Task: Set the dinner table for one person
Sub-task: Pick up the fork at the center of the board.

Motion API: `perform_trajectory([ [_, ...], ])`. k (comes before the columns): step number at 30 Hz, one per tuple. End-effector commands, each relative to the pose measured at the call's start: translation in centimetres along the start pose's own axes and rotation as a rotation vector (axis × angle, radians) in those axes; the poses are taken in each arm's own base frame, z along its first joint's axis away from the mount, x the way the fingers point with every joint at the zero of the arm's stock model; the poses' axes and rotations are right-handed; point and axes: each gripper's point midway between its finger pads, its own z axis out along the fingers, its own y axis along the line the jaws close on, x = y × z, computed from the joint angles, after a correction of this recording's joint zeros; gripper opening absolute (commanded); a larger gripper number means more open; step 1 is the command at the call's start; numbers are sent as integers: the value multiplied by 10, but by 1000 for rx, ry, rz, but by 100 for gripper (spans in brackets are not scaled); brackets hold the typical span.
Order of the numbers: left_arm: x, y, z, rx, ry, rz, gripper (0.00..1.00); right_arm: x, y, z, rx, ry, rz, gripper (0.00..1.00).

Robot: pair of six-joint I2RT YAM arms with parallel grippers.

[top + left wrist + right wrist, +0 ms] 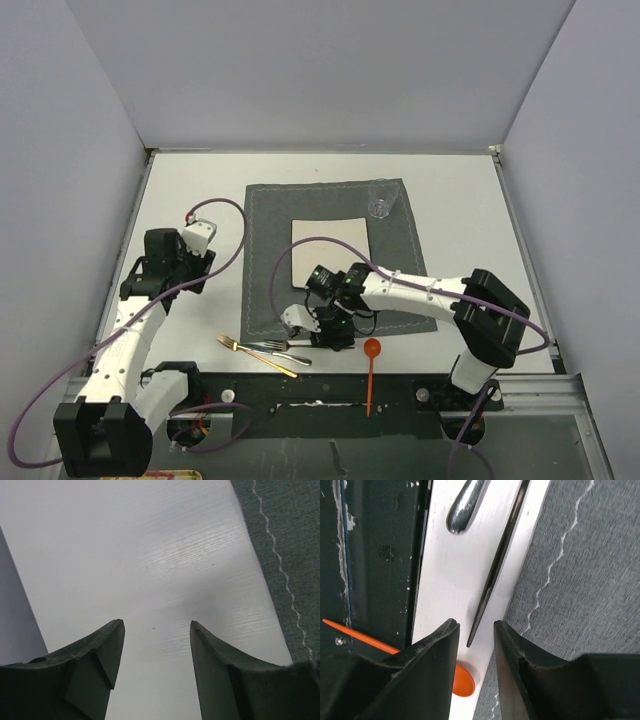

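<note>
White and matte, the dinner table [450, 200] fills the walled enclosure. Being rigid and smooth, it is judged a surface to be set, not gripped, and flat cutlery is likely to slide on it. A grey placemat [265, 250] is centred on it, bearing a square plate [330, 235] with a clear glass [381, 198] at 1 o'clock. At 6 o'clock a dark fork [497, 565] is straddled by the parted, empty right gripper [475, 625]; a pinch across its slim handle is suggested. At 9 o'clock the left gripper [156, 625] is spread over bare tabletop, with nothing grasped.
</note>
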Motion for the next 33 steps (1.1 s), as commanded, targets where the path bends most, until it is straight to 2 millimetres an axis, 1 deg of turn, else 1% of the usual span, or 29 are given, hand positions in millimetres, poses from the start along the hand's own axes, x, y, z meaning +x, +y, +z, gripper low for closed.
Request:
perform_trajectory([
  [1, -36, 40, 0, -164, -60, -65, 53, -23, -4, -2, 25, -13, -68, 35],
  [3, -34, 48, 2, -201, -48, -79, 53, -27, -1, 2, 14, -6, -76, 35],
  [5, -47, 59, -3, -241, -78, -88, 53, -29, 1, 6, 6, 5, -90, 35],
  [7, -50, 71, -7, -295, -85, -101, 53, -31, 3, 10, 2, 14, -99, 35],
  [12, -54, 92, -18, -407, -101, -112, 53, -39, -2, 19, 10, 29, -112, 35],
  [15, -55, 101, -23, -457, -115, -112, 54, -45, -6, 21, 13, 28, -118, 34],
  [28, -57, 99, -23, -444, -139, -94, 54, -53, -13, 29, 3, 52, -107, 33],
  [33, -64, 102, -27, -449, -155, -81, 54, -50, -14, 34, 16, 85, -87, 30],
])
